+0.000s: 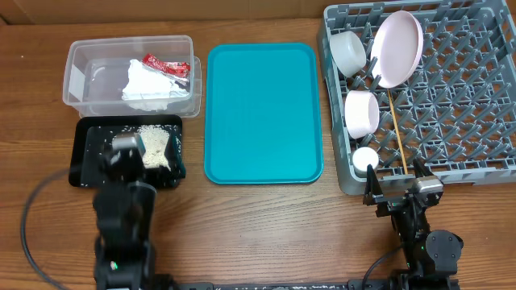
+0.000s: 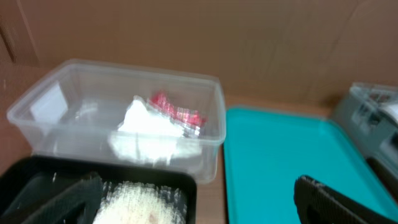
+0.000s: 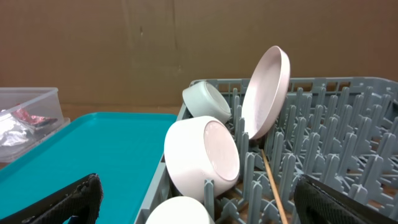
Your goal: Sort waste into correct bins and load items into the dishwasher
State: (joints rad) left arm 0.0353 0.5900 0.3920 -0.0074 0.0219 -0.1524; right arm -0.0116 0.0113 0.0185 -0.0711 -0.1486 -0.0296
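Note:
The clear tub (image 1: pixel 81 64) holds the red wrapper (image 1: pixel 165 67) and the white napkin (image 1: pixel 145 87). The black tray (image 1: pixel 85 157) holds the rice scraps (image 1: pixel 153 145). My left gripper (image 1: pixel 129 153) is open and empty over the black tray; its wrist view shows the rice (image 2: pixel 140 199), napkin (image 2: pixel 146 130) and wrapper (image 2: pixel 177 112). The grey dish rack (image 1: pixel 476 97) holds a pink plate (image 1: pixel 401 47), two bowls (image 1: pixel 349 51) (image 1: pixel 362 112), a white cup (image 1: pixel 365 158) and chopsticks (image 1: pixel 396 133). My right gripper (image 1: pixel 397 189) is open and empty at the rack's front edge.
The teal serving tray (image 1: pixel 262 113) lies between the bins and the rack, with nothing on it. A brown cardboard wall stands behind the table. Black cables run on the table beside each arm base.

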